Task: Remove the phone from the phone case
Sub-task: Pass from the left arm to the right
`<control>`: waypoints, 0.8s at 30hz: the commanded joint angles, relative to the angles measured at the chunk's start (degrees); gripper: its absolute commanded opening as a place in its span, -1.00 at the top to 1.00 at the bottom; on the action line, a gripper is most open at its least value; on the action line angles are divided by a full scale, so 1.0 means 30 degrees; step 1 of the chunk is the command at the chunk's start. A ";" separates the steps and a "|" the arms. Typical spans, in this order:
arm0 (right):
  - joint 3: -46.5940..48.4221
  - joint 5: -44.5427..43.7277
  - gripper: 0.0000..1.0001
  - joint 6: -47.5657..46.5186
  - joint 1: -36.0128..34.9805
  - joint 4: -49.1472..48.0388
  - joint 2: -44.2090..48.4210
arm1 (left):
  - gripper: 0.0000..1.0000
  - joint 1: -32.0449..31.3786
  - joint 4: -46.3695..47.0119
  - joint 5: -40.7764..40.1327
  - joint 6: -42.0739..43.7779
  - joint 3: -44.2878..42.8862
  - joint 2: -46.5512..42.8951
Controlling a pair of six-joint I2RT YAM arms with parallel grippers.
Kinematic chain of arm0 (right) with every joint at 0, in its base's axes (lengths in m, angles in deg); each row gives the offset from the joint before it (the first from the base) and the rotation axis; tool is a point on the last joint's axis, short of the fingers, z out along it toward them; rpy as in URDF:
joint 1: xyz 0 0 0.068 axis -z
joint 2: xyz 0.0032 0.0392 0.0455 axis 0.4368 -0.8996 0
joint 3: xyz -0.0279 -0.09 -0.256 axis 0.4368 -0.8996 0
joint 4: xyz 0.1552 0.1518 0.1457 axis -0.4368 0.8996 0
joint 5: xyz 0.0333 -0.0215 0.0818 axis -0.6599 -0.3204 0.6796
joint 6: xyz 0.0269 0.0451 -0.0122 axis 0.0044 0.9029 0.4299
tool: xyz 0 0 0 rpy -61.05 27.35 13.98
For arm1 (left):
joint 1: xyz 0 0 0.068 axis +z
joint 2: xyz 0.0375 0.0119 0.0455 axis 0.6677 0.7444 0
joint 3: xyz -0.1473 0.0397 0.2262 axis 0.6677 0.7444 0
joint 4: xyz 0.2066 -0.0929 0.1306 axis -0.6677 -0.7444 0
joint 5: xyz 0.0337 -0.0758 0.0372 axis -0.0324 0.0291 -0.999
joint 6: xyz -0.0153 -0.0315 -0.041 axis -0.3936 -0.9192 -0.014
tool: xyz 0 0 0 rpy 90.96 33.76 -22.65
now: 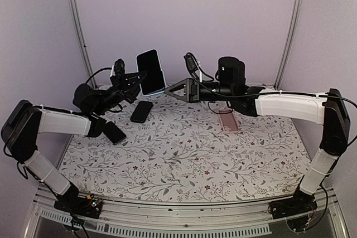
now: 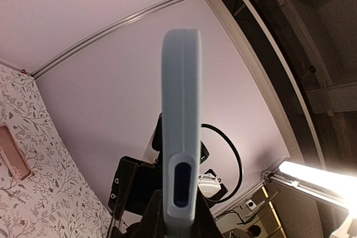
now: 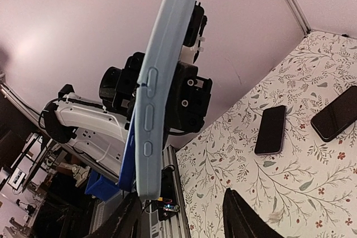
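L gripper (image 1: 135, 83) pinching bottom end of light-blue phone case (image 1: 154, 89), case upright, off table (image 1: 184, 165). Phone (image 1: 149, 69) seated in case, dark screen twd top cam. R gripper (image 1: 169, 90) just R of case, fingers (image 3: 241, 218) spread, case edge beside one finger, not clamped. Below case: black phone (image 1: 141, 111). 2nd black phone (image 1: 114, 132) lower L of case. Pink phone (image 1: 228, 121) lower R.

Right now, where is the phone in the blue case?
Top view, back, left of centre: the cased phone is held upright by the left end effector, the right end effector beside its lower corner.
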 commanded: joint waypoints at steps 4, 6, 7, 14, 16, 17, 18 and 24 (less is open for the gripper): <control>0.0437 -0.2677 -0.02 0.0557 0.0223 0.3095 -0.1566 | 1.00 -0.1570 0.2480 0.2184 0.0018 -0.1378 -0.0080; 0.0327 -0.2649 -0.02 0.0580 0.0224 0.2846 -0.1586 | 1.00 -0.1769 0.2396 0.2193 0.0157 -0.1181 -0.0151; 0.0321 -0.2655 -0.02 0.0612 0.0218 0.2769 -0.1526 | 1.00 -0.1816 0.2391 0.2166 0.0269 -0.1073 -0.0187; 0.0617 -0.2110 -0.02 0.0740 0.0213 0.1929 -0.1304 | 1.00 -0.2064 0.1691 0.2522 0.0743 -0.1214 -0.0003; 0.0760 -0.1768 -0.01 0.0837 0.0218 0.1749 -0.1278 | 1.00 -0.2172 0.1175 0.2595 0.1082 -0.1274 0.0053; 0.0833 -0.1600 -0.01 0.0898 0.0195 0.1687 -0.1294 | 1.00 -0.2210 0.1023 0.2652 0.1191 -0.1308 0.0069; 0.0908 -0.1469 -0.01 0.0963 0.0199 0.1642 -0.1273 | 1.00 -0.2248 0.0861 0.2714 0.1332 -0.1353 0.0137; 0.1379 -0.0792 0.01 0.1369 0.0137 0.1389 -0.1385 | 1.00 -0.2409 0.0143 0.2980 0.1930 -0.1570 0.0496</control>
